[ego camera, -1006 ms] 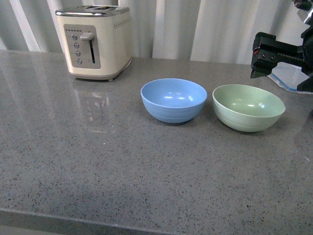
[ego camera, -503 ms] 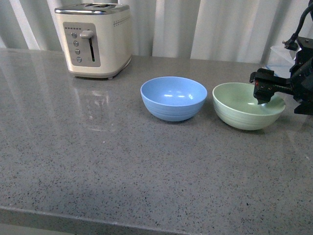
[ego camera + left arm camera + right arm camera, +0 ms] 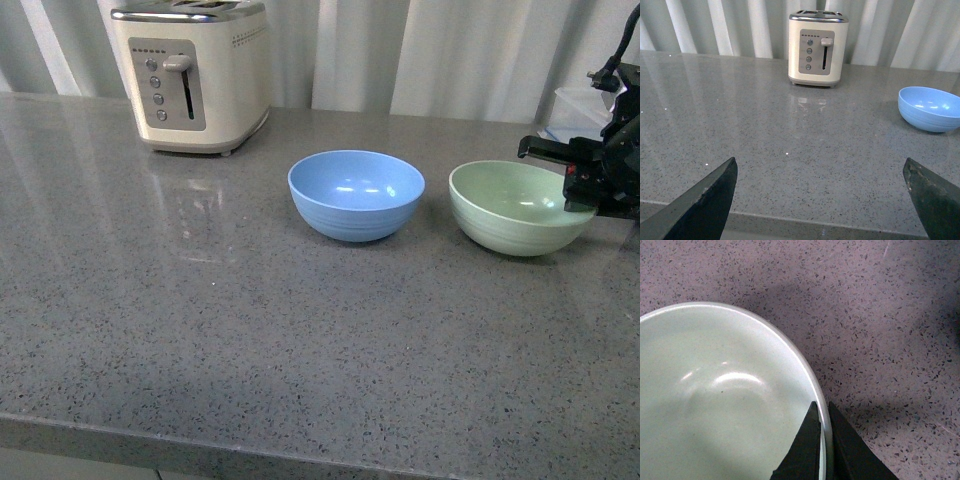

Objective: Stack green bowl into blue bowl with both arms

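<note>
Front: green bowl [image 3: 510, 205] has slid right, away from blue bowl [image 3: 356, 195] — right gripper [image 3: 578, 190] at its right rim. Left wrist: left gripper [image 3: 819, 165] spread wide above the countertop [image 3: 790, 145]. Right wrist: fingers [image 3: 802, 450] pinch that rim — clamped.

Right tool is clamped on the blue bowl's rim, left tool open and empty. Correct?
Wrong bowl. The right wrist view shows the right tool clamped on the rim of the green bowl; the blue bowl stands apart, untouched. The left tool is open and empty.
</note>
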